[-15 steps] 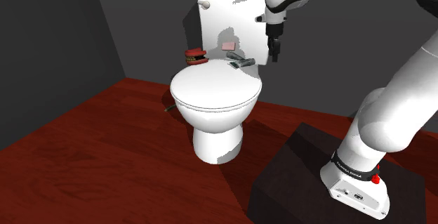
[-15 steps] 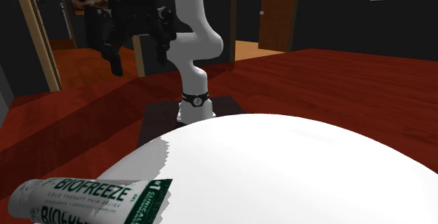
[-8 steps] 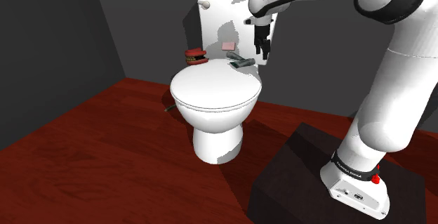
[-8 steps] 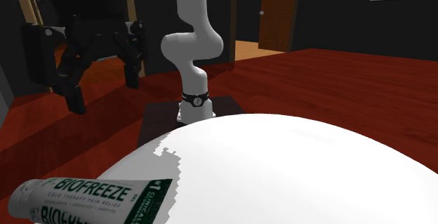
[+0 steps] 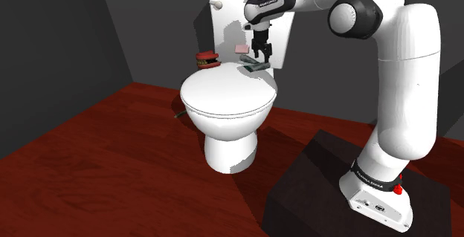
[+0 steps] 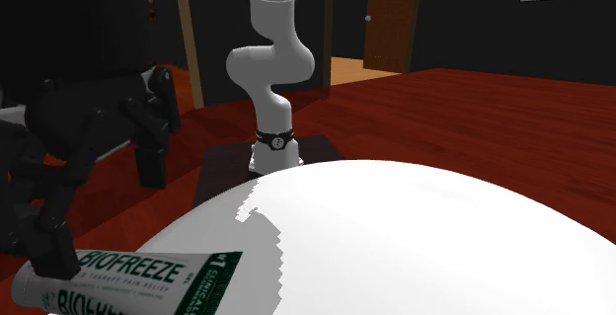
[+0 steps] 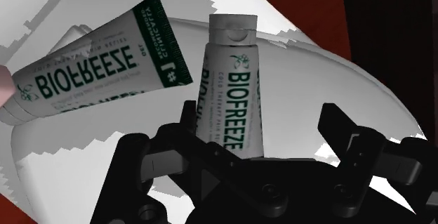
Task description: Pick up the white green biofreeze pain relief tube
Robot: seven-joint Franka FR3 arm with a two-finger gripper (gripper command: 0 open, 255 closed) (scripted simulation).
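Note:
Two white tubes with green BIOFREEZE lettering lie at the back of a white toilet lid (image 5: 227, 98). In the wrist view one tube (image 7: 98, 68) lies crosswise, ahead of the fingers. The other tube (image 7: 231, 82) points lengthwise toward my gripper (image 7: 262, 117), its lower end between the spread fingers and close to one of them. Nothing is clasped. In the shoulder view the open gripper (image 5: 260, 52) hangs just above the tubes (image 5: 255, 66). In the second exterior view its fingers (image 6: 49, 229) stand beside the tube (image 6: 128, 275).
A red object (image 5: 207, 60) sits on the lid's back edge, at the shoulder view's left of the tubes. A pink item (image 5: 241, 48) shows against the white tank (image 5: 230, 13) just left of the gripper. The dark stand (image 5: 327, 176) rests on a red wood floor (image 5: 111, 161).
The arm has swung toward the shoulder view's left and come down, from beside the tank to just above the tubes. The fingers stayed apart. The tubes have not moved.

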